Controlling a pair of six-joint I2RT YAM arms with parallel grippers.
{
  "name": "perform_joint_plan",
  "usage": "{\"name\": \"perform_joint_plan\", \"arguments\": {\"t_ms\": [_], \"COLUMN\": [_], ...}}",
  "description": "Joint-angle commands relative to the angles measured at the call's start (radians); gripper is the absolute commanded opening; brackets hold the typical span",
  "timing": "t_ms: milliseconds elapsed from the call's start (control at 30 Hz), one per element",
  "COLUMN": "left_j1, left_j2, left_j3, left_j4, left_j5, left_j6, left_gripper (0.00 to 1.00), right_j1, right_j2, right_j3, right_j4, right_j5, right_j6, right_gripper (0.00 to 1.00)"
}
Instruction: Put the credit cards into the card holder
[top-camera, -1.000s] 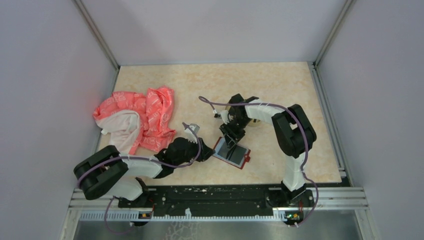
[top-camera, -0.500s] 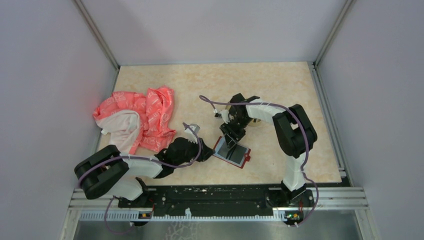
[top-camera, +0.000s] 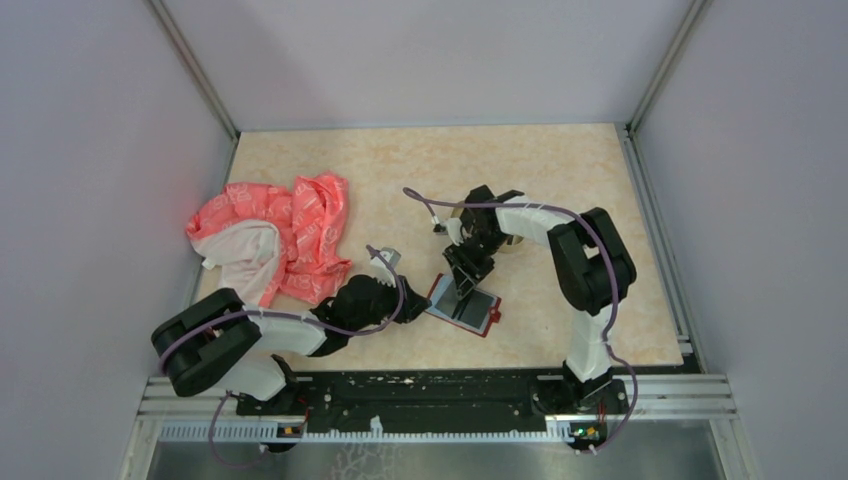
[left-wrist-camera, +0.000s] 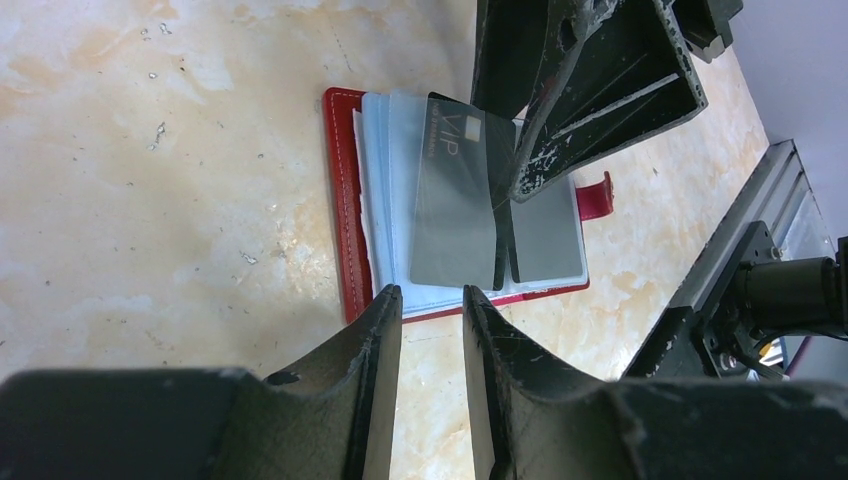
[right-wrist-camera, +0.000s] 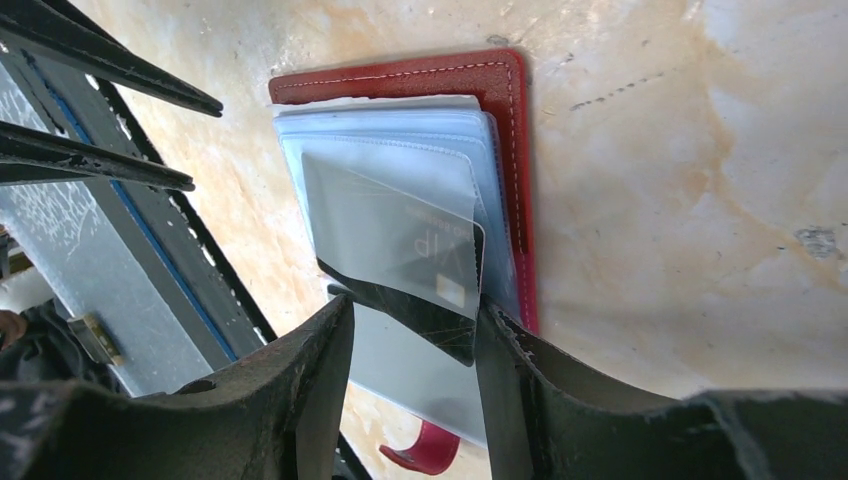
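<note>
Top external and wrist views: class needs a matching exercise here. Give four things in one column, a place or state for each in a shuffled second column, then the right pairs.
Column 1
1. card holder
2. dark card
3. pink cloth
4. left gripper

Column 2
A. crumpled, on the left arm's side
B. jaws a little apart, nothing between them
C. lying open on the table
D. lying in the card holder, one end under a clear sleeve

Pairs: 1-C, 2-D, 3-A, 4-B
</note>
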Motion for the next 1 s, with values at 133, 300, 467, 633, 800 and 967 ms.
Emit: {"name": "perform_joint_plan", "arguments": {"t_ms": [133,300,467,633,800,967], "left_j1": [0.004,0.004,0.004,0.004,0.004,0.004], "left_j2": [0.062,0.108,0.128,0.123,0.101,0.088], "left_j3": [0.044,0.084,0.1,0.1,0.071,0.055], "left_j4": [0.014,-0.034,-0.059,-0.059,-0.025,-0.014], "left_j5": [0.009,0.009,0.008,0.009,0.036,0.04], "left_j6": [0.016,0.014,0.014,0.01,-0.005,-0.012], "left_gripper": [0.34,0.32,0.31,0.29,0.29,0.29], "right_j1": [-0.004,0.033,0.082,0.103,0.092,0.069], "right_j2": [-0.022,-0.023,-0.045,-0.048,-0.064,-0.085], "right_j3": [0.011,0.009,-0.002,0.004,0.02,0.027], "right_j4": [0.043,0.059,0.071,0.078,0.079,0.072], "right_j5": [0.062,0.102,0.148,0.176,0.209,0.222], "right_j6": [0.003,0.001,-0.018,-0.009,0.0,-0.012], "right_gripper": [0.48,0.48,0.47,0.48,0.54,0.54]}}
